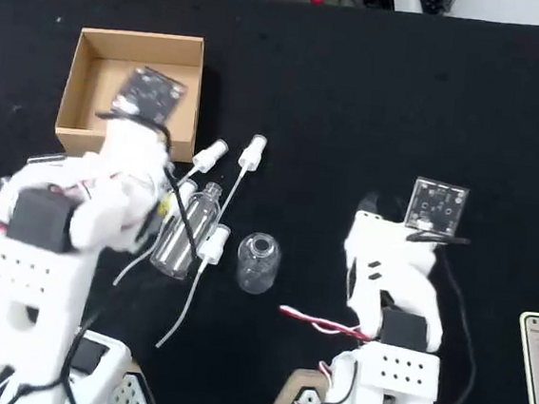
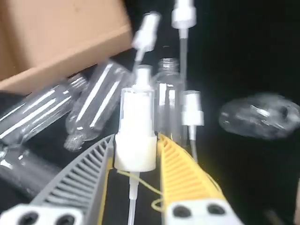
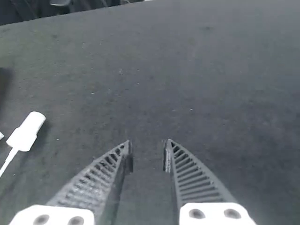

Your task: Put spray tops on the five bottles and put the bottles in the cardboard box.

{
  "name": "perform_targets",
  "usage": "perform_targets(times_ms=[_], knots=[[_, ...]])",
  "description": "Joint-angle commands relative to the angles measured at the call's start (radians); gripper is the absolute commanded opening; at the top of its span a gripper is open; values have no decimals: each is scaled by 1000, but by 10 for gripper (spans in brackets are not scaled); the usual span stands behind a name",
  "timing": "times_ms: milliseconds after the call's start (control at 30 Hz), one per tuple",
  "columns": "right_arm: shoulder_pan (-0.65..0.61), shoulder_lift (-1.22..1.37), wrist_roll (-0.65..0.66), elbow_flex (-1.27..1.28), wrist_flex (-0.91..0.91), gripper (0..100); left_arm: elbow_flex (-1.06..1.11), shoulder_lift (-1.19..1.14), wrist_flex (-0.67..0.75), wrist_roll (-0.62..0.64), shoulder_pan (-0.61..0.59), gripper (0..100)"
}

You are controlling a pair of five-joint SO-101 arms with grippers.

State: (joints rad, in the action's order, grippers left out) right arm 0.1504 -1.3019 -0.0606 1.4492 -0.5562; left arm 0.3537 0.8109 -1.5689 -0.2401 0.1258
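A white spray top (image 2: 136,126) is pinched at its collar between the grey and yellow fingers of the left gripper (image 2: 136,138), which is closed snugly on it. The head points away from the wrist and the thin dip tube trails back between the fingers. Just beyond it, several clear bottles (image 2: 93,105) lie on their sides, packed close together near a corner of the cardboard box (image 1: 139,48). The necks that can be seen are bare, so the task looks to be at an early stage. One open-necked bottle (image 2: 168,93) lies almost in line with the held top, its long axis running away from the gripper. Its mouth is at the far end, though, so the tube could not enter it from this side. A lone upright bottle (image 1: 257,262) stands mouth-up on the black table (image 3: 211,70) between the two arms, off to one side of the held top. It seems the easier target, provided the top is first turned tube-down above it. Loose spray tops (image 1: 252,153) lie around the cluster. The right gripper (image 3: 147,143) is parted a little and holds nothing, well apart from the bottles.
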Motion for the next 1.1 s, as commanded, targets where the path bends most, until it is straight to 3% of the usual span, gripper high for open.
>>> perform_targets(times_ms=[0, 267, 633, 900, 1067], knots=[[63, -21, 3, -91, -20, 116, 16, 57, -72, -6, 193, 29], [249, -21, 9, -286, -244, 116, 94, 58, -87, -8, 608, 30], [499, -21, 28, -285, -307, 116, 104, 51, -18, -8, 894, 30], [736, -12, 158, -308, -301, 116, 326, 54, 350, -8, 937, 30], [781, -10, 164, -309, -311, 116, 367, 49, 503, -2, 918, 30]])
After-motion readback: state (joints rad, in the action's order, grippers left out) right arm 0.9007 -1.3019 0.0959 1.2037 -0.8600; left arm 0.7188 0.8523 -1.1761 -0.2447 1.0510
